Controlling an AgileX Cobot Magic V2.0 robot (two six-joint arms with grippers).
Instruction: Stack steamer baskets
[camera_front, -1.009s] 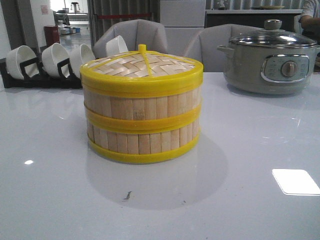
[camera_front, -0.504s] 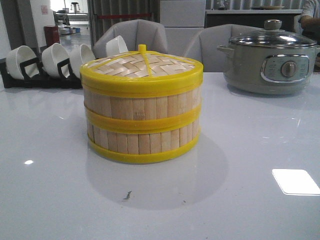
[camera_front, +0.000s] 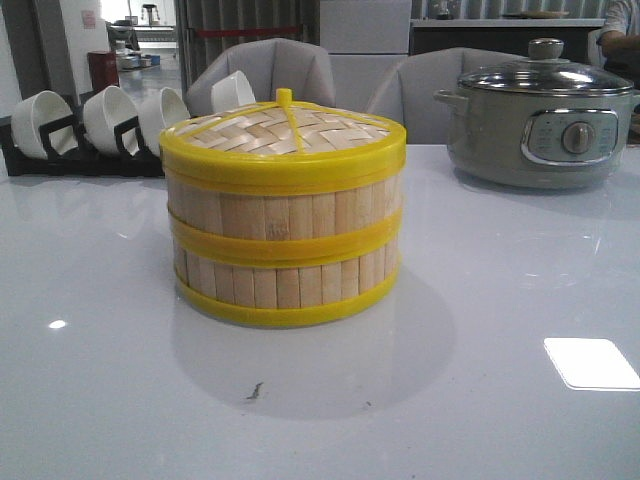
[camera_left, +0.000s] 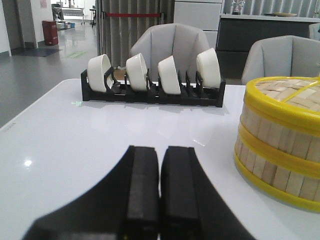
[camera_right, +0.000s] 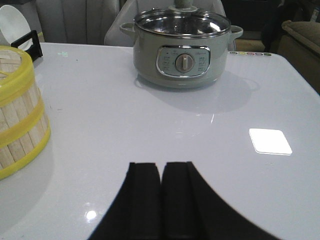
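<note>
Two steamer baskets stand stacked in the middle of the white table: the upper basket (camera_front: 285, 210) sits on the lower basket (camera_front: 285, 283), with the flat woven lid (camera_front: 285, 130) on top. The stack also shows in the left wrist view (camera_left: 280, 145) and the right wrist view (camera_right: 17, 120). My left gripper (camera_left: 160, 152) is shut and empty, low over the table, apart from the stack. My right gripper (camera_right: 161, 167) is shut and empty on the stack's other side. Neither gripper shows in the front view.
A grey electric pot with a glass lid (camera_front: 540, 125) stands at the back right of the table (camera_front: 500, 300). A black rack of white bowls (camera_front: 90, 130) stands at the back left. Grey chairs (camera_front: 270, 70) are behind the table.
</note>
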